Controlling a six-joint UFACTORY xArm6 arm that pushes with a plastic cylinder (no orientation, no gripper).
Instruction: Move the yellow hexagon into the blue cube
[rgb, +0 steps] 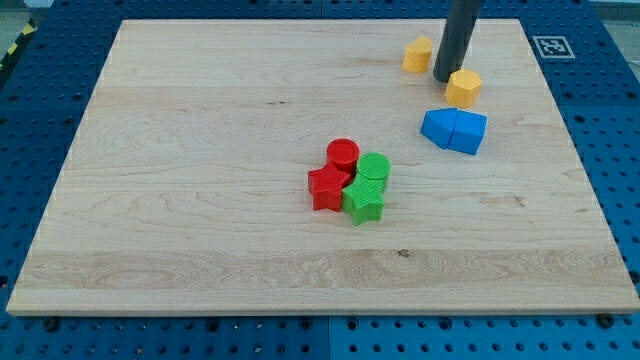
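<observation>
Nearest the view's bottom, on the wooden desk (200, 200), a cluster sat touching: a red star (326, 188), a green star (364, 203), a red cylinder (343, 154) and a green cylinder (374, 167). Farther up and to the view's right lay the blue cube (442, 128) with a second blue block (470, 132) pressed against its left side. Just above them sat the yellow hexagon (463, 88), near the blue pair but not touching. My tip (445, 79) stood against the hexagon's upper-left edge. There was no hand on this rod, so nothing to be apart or clamped. Beyond lay another yellow block (418, 54), its shape unclear. A good push would probably run downward and slightly right, kept centred so the hexagon did not slip sideways.
</observation>
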